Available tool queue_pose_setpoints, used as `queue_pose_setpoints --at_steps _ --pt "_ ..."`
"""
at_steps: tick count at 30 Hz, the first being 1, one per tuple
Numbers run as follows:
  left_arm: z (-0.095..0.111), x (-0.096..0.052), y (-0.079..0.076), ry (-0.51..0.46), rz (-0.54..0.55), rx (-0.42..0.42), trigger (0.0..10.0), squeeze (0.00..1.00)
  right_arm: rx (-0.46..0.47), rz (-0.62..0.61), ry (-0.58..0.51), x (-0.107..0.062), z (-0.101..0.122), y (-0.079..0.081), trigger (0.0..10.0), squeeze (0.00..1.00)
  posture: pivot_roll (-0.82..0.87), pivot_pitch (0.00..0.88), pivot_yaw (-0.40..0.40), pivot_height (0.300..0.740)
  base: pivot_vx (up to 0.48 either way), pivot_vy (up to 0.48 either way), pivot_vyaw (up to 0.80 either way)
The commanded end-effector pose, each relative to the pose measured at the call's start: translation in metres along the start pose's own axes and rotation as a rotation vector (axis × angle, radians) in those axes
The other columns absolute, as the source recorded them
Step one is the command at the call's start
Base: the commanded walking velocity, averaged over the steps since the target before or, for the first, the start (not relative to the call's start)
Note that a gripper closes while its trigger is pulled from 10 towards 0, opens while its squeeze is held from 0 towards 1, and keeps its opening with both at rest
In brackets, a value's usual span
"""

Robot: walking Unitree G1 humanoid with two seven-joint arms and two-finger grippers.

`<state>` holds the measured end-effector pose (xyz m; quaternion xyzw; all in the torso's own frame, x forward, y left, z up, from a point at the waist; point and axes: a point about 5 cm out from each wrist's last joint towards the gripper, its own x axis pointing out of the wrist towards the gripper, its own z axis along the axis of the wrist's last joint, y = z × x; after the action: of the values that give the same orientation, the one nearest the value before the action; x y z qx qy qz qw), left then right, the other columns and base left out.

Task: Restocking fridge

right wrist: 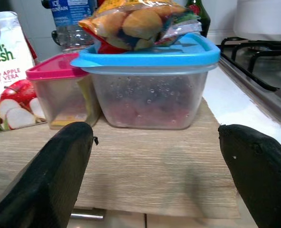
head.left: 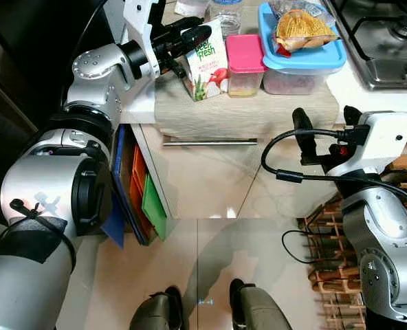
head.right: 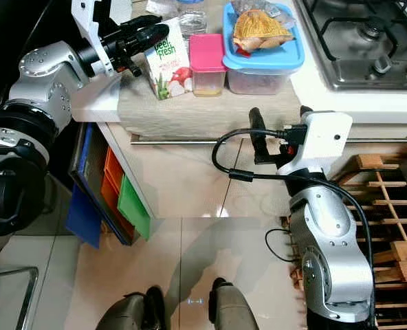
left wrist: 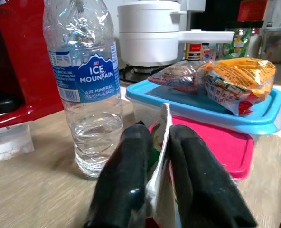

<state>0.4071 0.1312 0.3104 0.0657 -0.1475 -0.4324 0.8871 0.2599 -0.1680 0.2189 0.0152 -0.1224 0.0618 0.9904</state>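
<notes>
- Left eye view: the juice carton (head.left: 208, 60) was seen standing on the bench (head.left: 245, 110), just beside the pink-lidded tub (head.left: 245, 63), with the left hand (head.left: 193, 36) closed on its top edge. The step in hand was judged to be the pick-up of the first item for the fridge.
- Right eye view: the right hand (head.right: 279, 120) was held low in front of the bench edge, near the blue-lidded box (head.right: 264, 58) but apart from it, its fingers spread and nothing gripped. A hob (head.right: 365, 41) was seen beside the box.
- Left wrist view: the carton's folded top seam was seen pinched between the two black fingers (left wrist: 124, 175). A water bottle (left wrist: 86, 80) stood just behind it, and a snack bag (left wrist: 235, 80) lay on the blue lid.
- Right wrist view: the spread fingers (right wrist: 45, 175) framed the blue-lidded box, which sat on the bench mat (right wrist: 145, 175) well ahead of them.
- Next move, as judged: a straight lift would be called for, since a grip on the thin seam alone could let the carton swing or slip, and the bottle and pink tub stood close enough to be knocked. The fridge would then have to be reached.
</notes>
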Motion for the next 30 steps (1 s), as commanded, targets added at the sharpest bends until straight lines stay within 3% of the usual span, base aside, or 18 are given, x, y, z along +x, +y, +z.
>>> queue_pose_setpoints --at_steps 1,5,12,14,20,21,22,23,26,30 --pt "-0.009 -0.003 -0.002 0.042 -0.025 -0.010 0.0 0.00 0.000 -0.001 0.001 0.002 -0.003 0.000 10.0 0.00 -0.31 0.188 0.039 0.740 0.000 0.000 0.00" --pt "-0.005 -0.005 0.001 0.028 -0.015 -0.018 0.0 0.00 0.004 -0.002 -0.005 0.005 -0.004 0.001 10.0 0.00 -0.30 0.176 0.047 0.740 0.000 0.000 0.00" --pt "0.032 -0.013 0.021 -0.137 0.075 -0.059 0.0 0.00 0.019 -0.009 -0.020 0.012 -0.007 0.002 10.0 0.00 -0.27 0.141 0.057 0.740 0.000 0.000 0.00" --pt "0.050 -0.019 0.029 -0.214 0.102 -0.055 0.0 0.00 0.027 -0.010 -0.036 0.018 -0.008 0.003 10.0 0.00 -0.25 0.113 0.056 0.740 0.000 0.000 0.00" --pt "0.064 -0.024 0.033 -0.301 0.171 -0.002 0.0 0.00 0.033 -0.015 -0.055 0.028 -0.010 0.003 10.0 0.00 -0.20 0.071 0.058 0.740 0.000 0.000 0.00" --pt "0.064 -0.024 0.033 -0.310 0.215 0.007 4.4 0.00 0.035 -0.019 -0.059 0.030 -0.011 0.002 10.0 0.00 -0.19 0.062 0.057 0.740 0.000 0.000 0.00" --pt "0.063 -0.024 0.033 -0.314 0.247 0.011 4.4 0.00 0.037 -0.021 -0.061 0.031 -0.012 0.002 10.0 0.00 -0.18 0.058 0.057 0.740 0.000 0.000 0.00" --pt "0.061 -0.024 0.030 -0.337 0.308 0.042 10.0 0.00 0.040 -0.028 -0.066 0.035 -0.014 0.002 10.0 0.00 -0.17 0.047 0.057 0.740 0.000 0.000 0.00" --pt "0.048 -0.021 0.020 -0.323 0.351 0.073 10.0 0.00 0.042 -0.040 -0.070 0.038 -0.015 0.001 10.0 0.00 -0.16 0.036 0.049 0.740 0.000 0.000 0.00" --pt "0.032 -0.016 0.005 -0.317 0.381 0.031 10.0 0.00 0.036 -0.053 -0.076 0.041 -0.016 0.000 10.0 0.00 -0.15 0.029 0.040 0.740 0.000 0.000 0.00"
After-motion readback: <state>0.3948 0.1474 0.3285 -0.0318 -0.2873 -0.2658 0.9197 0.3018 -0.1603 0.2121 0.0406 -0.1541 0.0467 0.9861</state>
